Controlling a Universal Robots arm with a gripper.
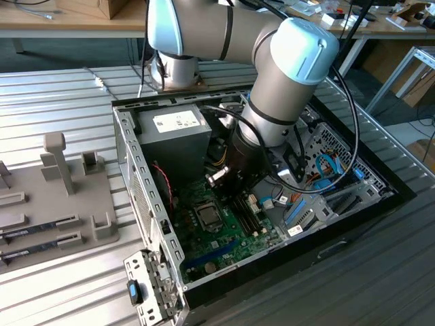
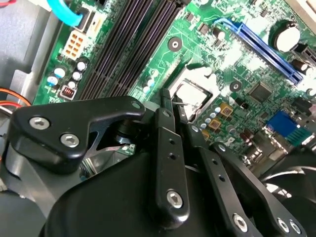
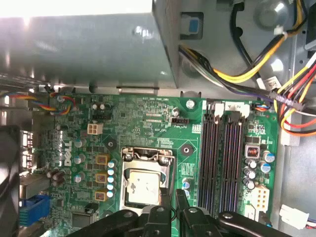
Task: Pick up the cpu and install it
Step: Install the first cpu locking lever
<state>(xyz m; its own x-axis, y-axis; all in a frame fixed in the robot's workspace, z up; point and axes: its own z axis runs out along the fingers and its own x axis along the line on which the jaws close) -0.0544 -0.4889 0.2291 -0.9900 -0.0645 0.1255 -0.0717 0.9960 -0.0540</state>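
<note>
cpu (image 3: 142,185): lies flat in the socket (image 3: 148,154) on the green motherboard (image 3: 148,118), silvery top up, next to the dark memory slots (image 3: 219,158), inside the open computer case (image 1: 132,163).
gripper (image 2: 172,101): poised low over the socket's edge, fingers drawn narrow with tips almost meeting, most likely the thin socket lever between them; cannot tell if it touches the socket itself.
power supply (image 1: 173,129): grey box in the case beside the board.

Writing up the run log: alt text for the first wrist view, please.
A silvery cpu sits in the socket of a green motherboard, with the black gripper just beside it. Dark memory slots run alongside, and a grey metal box and coloured cables lie beyond.
</note>
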